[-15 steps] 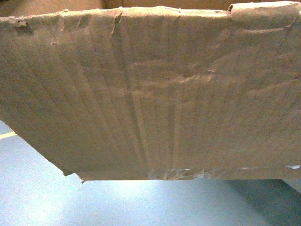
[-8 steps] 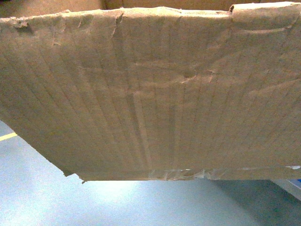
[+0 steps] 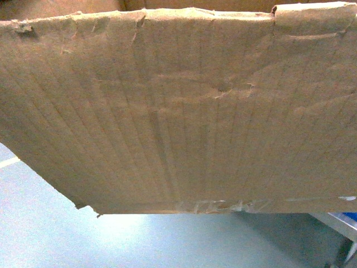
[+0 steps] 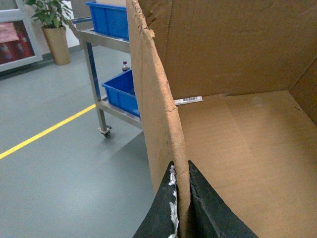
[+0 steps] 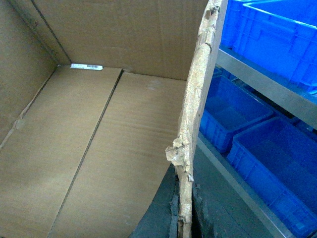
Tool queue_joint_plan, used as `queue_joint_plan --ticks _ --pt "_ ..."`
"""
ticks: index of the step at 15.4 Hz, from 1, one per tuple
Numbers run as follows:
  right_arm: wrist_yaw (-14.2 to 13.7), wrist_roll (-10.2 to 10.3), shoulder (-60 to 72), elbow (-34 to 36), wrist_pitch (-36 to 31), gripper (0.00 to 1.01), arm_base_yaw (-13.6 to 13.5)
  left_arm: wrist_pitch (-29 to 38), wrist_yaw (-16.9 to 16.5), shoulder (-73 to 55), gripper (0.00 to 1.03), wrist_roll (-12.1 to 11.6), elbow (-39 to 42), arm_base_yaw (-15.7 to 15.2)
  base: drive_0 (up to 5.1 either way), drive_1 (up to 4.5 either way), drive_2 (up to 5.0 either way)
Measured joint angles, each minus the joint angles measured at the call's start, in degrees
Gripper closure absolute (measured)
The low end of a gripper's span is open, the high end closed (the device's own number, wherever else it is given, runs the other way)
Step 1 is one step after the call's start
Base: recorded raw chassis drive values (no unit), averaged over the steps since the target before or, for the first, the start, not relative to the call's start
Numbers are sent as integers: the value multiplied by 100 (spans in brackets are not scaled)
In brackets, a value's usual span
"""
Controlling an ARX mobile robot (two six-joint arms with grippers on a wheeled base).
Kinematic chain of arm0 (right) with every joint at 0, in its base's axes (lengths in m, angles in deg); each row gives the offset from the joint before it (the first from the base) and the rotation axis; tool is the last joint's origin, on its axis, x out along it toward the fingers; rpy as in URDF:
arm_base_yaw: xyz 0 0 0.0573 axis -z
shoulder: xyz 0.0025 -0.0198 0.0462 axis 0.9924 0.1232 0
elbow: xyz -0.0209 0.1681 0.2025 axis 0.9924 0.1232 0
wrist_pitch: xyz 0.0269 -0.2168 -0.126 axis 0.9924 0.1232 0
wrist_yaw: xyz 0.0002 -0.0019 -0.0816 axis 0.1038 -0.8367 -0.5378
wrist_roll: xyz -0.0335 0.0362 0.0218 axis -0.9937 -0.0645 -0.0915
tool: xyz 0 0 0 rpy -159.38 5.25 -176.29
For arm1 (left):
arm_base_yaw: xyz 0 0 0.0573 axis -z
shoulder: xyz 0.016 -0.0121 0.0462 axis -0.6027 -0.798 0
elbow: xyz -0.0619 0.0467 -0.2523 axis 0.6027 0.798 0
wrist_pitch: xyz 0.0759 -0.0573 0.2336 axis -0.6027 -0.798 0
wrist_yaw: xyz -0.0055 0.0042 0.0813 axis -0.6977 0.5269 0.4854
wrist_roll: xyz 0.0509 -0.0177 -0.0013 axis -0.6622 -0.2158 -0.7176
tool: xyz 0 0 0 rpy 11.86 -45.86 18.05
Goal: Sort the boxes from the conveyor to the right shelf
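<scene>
— Head view? 
— Almost filled by the outer wall of the brown cardboard box (image 3: 178, 111): ragged top edge, creases, clear tape (image 3: 223, 206) along the bottom seam. Below, only grey-blue floor (image 3: 139, 240), plus a sliver of steel rail with blue (image 3: 343, 220) at lower right. No grippers visible here at all.

— And from the left wrist? 
— Looks down into the box's open inside (image 4: 247, 148), white sticker strip (image 4: 188, 100) lying at the far corner. Left gripper (image 4: 181, 208) clamped on the left wall, one black finger (image 4: 161, 213) outside, the other inside, cardboard pinched between. Beyond the wall: a steel rack on castors (image 4: 101, 74) carrying blue crates (image 4: 121, 91), a yellow floor line (image 4: 44, 134), a potted plant (image 4: 52, 25).

— Right wrist? 
— Same interior from the opposite side (image 5: 99, 148), sticker (image 5: 86, 66) at the far left corner. Right gripper (image 5: 183, 218) closed on the torn right wall, dark fingers (image 5: 161, 213) flanking the edge. Just beside that wall, blue crates (image 5: 262, 163) on steel shelf rails (image 5: 267, 82).

— Box resting on anything? 
— Held off the floor between both grippers, just beside the steel shelving. Conveyor not seen in any view.
</scene>
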Motion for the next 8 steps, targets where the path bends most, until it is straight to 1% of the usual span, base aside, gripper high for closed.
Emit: queue_joint_plan --ticks 8 --pt "0 0 0 0 0 99 0 0 2 0 101 0 0 0 -119 -119 -119"
